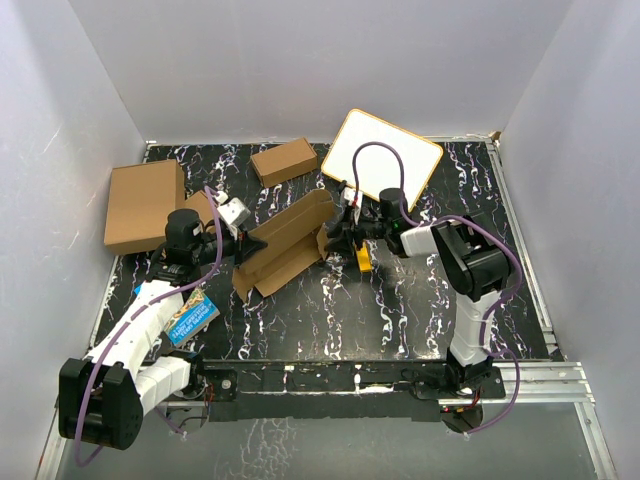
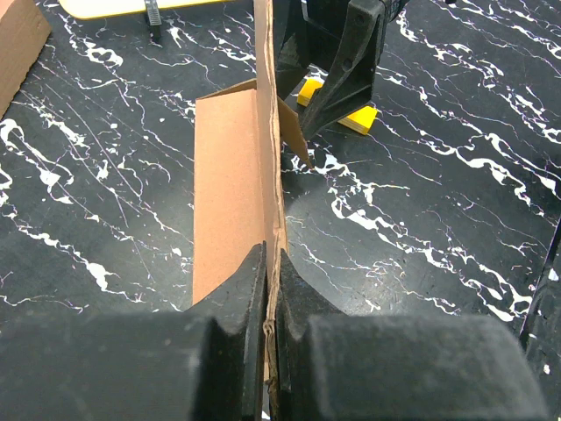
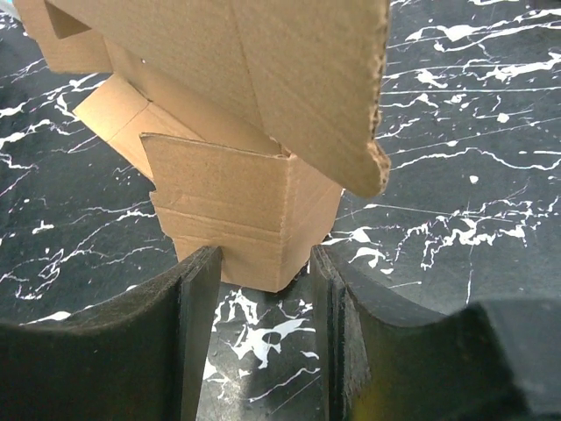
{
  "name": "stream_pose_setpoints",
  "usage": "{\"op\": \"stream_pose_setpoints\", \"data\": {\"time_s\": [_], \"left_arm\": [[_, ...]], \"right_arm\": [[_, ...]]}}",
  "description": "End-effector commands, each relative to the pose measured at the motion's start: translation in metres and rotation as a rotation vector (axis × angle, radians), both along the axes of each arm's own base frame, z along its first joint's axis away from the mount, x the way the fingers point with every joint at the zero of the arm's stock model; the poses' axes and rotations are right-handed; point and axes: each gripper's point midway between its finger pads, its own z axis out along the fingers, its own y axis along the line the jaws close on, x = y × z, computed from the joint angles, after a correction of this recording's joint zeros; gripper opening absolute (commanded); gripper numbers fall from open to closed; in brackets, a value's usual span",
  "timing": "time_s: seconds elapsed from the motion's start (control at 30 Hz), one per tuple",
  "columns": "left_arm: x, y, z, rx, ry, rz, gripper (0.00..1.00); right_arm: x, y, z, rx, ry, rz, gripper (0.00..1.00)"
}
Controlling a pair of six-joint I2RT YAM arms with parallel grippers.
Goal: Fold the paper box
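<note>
While the left hand (image 2: pixel 270 263) clamps the paper box (image 1: pixel 285 243), the right hand (image 3: pixel 263 272) is apart.
It straddles the box's 3 o'clock end.

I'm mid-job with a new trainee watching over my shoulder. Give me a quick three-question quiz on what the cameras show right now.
1. True or false: the left gripper has its jaws shut on a wall of the paper box.
2. Which thing lies just beside the right gripper? A) a yellow block B) a red cup C) a green bottle
3. Fill in: the right gripper's jaws stand ____, one on either side of the box's end corner.
Key: 1 true; 2 A; 3 open.
</note>
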Motion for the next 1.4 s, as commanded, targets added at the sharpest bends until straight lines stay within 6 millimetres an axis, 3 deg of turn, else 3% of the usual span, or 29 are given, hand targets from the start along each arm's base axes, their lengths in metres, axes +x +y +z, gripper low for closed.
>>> {"op": "stream_pose_setpoints", "data": {"time_s": [0.0, 0.23, 0.37, 0.73, 0.97, 1.37], "left_arm": [[-0.009, -0.004, 0.005, -0.017, -0.022, -0.041, 0.0], [-0.009, -0.003, 0.003, -0.003, -0.024, -0.039, 0.0], [-0.015, -0.004, 0.004, -0.005, -0.027, -0.058, 0.0], [-0.033, -0.013, 0.007, -0.005, -0.022, -0.132, 0.0], [-0.034, -0.016, -0.002, 0.022, 0.018, -0.14, 0.0], [-0.034, -0.016, -0.006, 0.032, 0.029, -0.141, 0.0]], "right_arm": [[0.018, 0.008, 0.043, 0.079, -0.206, -0.024, 0.5], [0.006, 0.011, 0.048, 0.106, -0.247, 0.058, 0.54], [0.007, 0.008, 0.035, 0.031, -0.25, 0.097, 0.56], [-0.001, -0.018, 0.029, -0.044, -0.31, 0.162, 0.56], [-0.007, -0.014, 0.038, 0.021, -0.327, 0.122, 0.55], [-0.019, -0.001, 0.035, 0.047, -0.378, 0.069, 0.52]]}}
